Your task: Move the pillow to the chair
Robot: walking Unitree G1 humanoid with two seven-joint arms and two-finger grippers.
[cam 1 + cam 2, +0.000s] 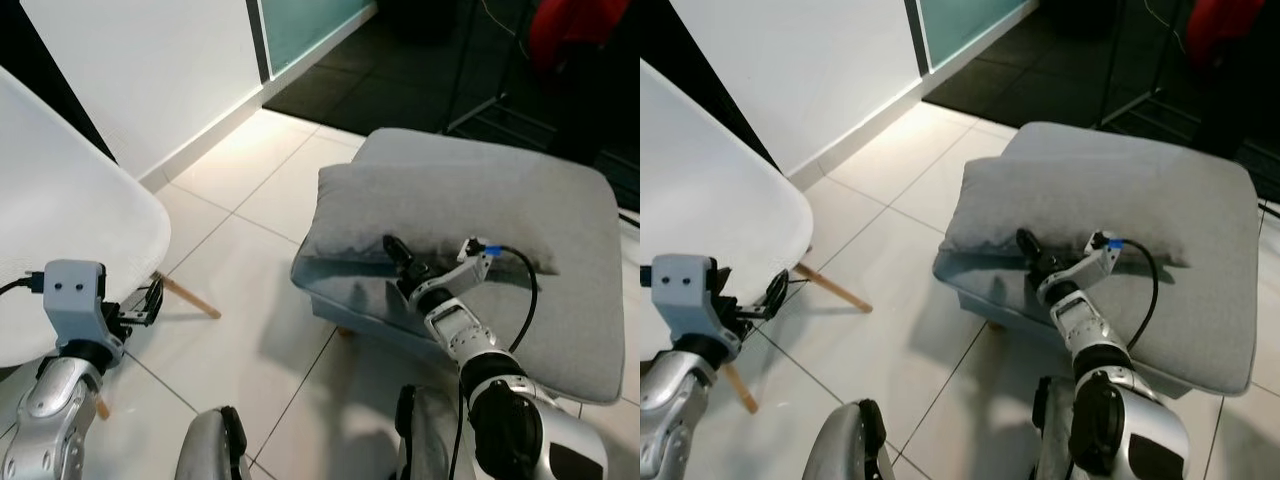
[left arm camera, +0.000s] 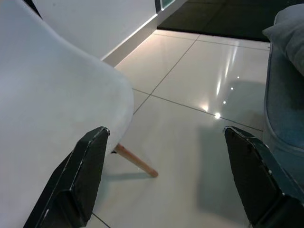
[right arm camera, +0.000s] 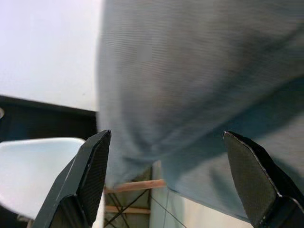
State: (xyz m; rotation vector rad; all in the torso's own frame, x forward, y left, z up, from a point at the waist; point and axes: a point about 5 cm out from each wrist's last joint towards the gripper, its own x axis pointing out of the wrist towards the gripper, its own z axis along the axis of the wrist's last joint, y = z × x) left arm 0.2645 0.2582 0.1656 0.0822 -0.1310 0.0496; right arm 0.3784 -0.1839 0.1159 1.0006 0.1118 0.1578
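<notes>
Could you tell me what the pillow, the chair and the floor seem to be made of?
The pillow looks like soft grey woven fabric: matte, creased and sagging. The chair seems to have a smooth white moulded plastic shell on light wooden legs. The floor appears to be glossy pale tile, with grout lines and light reflections.

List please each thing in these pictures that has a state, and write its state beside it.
Grey fabric pillow: lying flat on the ottoman, not lifted.
Grey padded ottoman: standing on the tiled floor, pillow on top.
White plastic chair with wooden legs: upright, nothing on the part of the seat in view.
Right hand: open, at the pillow's near edge.
Left hand: open, holding nothing, beside the chair.
</notes>
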